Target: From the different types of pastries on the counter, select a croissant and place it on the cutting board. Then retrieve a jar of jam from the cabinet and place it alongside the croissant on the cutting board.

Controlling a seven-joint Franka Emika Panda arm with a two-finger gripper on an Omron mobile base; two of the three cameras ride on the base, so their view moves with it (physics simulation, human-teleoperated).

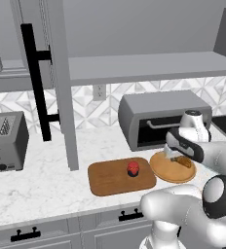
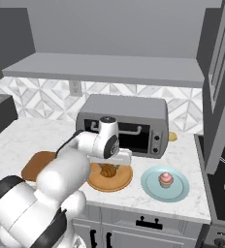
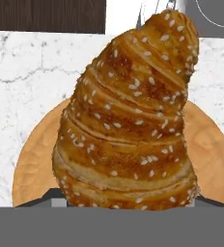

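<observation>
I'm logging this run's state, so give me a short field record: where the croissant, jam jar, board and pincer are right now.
croissant: held in the pincer above the round wooden plate, in front of the toaster oven
jar of jam: upright on the cutting board
cutting board: on the counter, left of the plate
pincer: gripping the croissant above the plate
cabinet door: open

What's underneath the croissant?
The croissant is held above a round wooden plate, which sits on the white marble counter. The plate's middle is hidden beneath the pastry, so anything there cannot be seen.
</observation>
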